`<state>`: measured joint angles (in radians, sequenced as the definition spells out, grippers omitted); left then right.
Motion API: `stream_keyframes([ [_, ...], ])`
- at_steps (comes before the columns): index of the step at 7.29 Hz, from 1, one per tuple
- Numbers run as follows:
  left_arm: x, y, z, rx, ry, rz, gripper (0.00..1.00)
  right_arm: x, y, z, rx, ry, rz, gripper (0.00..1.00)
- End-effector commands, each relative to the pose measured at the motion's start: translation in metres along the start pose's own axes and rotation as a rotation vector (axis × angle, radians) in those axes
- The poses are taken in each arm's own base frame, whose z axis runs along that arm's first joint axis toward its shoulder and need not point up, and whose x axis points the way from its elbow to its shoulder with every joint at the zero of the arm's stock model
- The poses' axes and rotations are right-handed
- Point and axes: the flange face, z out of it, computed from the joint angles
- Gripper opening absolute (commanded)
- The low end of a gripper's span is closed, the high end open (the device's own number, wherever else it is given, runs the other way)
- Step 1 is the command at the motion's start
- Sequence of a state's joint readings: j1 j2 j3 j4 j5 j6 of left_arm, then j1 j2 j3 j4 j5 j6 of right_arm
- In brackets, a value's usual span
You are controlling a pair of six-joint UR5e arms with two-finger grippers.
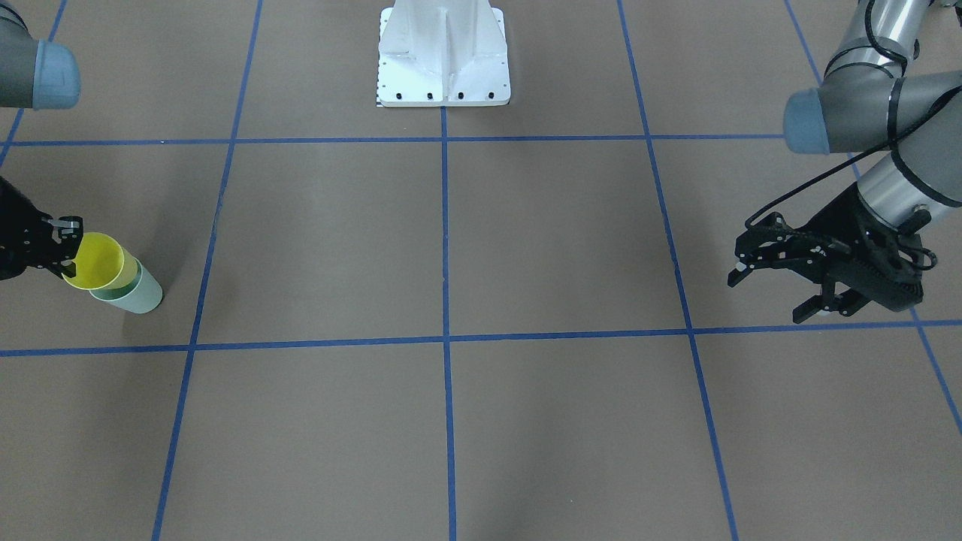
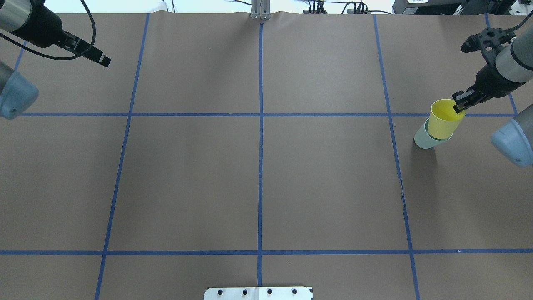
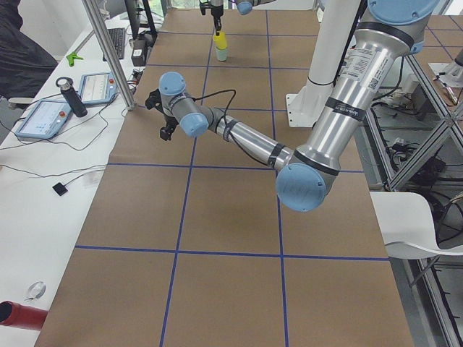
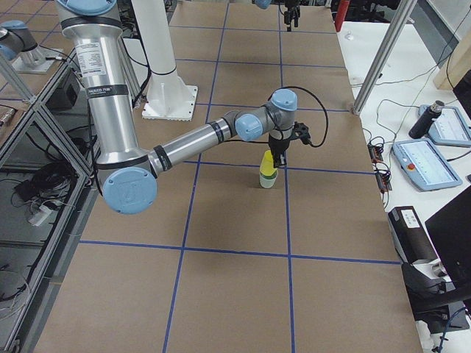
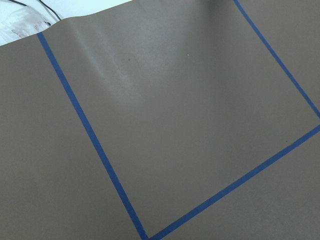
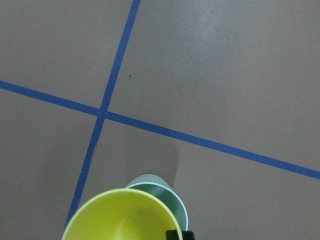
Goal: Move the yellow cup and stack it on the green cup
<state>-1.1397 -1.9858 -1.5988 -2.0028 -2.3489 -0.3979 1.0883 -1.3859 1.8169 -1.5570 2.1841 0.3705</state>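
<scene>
We see the yellow cup [image 2: 444,121] with its base dropped into the mouth of the green cup [image 2: 421,141]. The green cup stands on the brown counter [image 2: 266,187] toward the robot's right end, just beside a crossing of blue tape lines [image 2: 325,114]. Much of the yellow wall shows above the green rim. In the right wrist view the yellow rim sits off-centre, leaving a crescent of green rim showing on one side. We judge the yellow cup is entered but not fully seated, and perhaps leaning a little.

The right claw [image 2: 459,105] is clamped on the yellow cup's rim, one finger inside the cup and one outside. The left claw [image 1: 766,297] hangs with its jaws apart over bare counter, well away at the opposite end, holding nothing. A white base plate [image 1: 443,60] sits at the robot's edge of the counter.

Several things could go wrong from here:
- Nothing holds the green cup. It is light, so an off-axis downward push could slide it or tip it over.
- Letting go while the yellow cup leans could leave it wedged crooked or let it topple out.
- On withdrawal, the finger inside the rim could catch the wall and drag both cups over.
</scene>
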Motion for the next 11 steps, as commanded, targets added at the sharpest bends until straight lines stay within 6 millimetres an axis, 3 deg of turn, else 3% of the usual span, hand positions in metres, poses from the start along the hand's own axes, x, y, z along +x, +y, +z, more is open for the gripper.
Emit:
stream_keyframes([
  [1, 0.0, 0.001, 0.0, -0.001, 0.001, 0.0, 1.0, 0.003, -0.001, 0.005, -0.009, 0.005, 0.004, 0.0],
  [6, -0.001, 0.001, -0.001, 0.001, -0.001, -0.001, 1.0, 0.008, -0.002, 0.015, -0.021, 0.023, 0.009, 0.0],
  [7, -0.002, 0.0, -0.002, 0.003, -0.003, -0.002, 1.0, 0.007, -0.001, 0.016, -0.023, 0.022, 0.012, 0.21],
  [8, -0.002, 0.0, -0.002, 0.002, -0.003, -0.003, 1.0, 0.004, -0.001, 0.018, -0.025, 0.02, 0.008, 0.76],
  [9, -0.004, 0.0, -0.002, 0.002, -0.005, -0.005, 1.0, 0.003, -0.001, 0.018, -0.024, 0.02, 0.013, 0.99],
  [11, -0.014, 0.0, -0.008, 0.003, -0.018, -0.024, 1.0, 0.0, -0.002, 0.011, -0.013, 0.011, 0.01, 1.0],
])
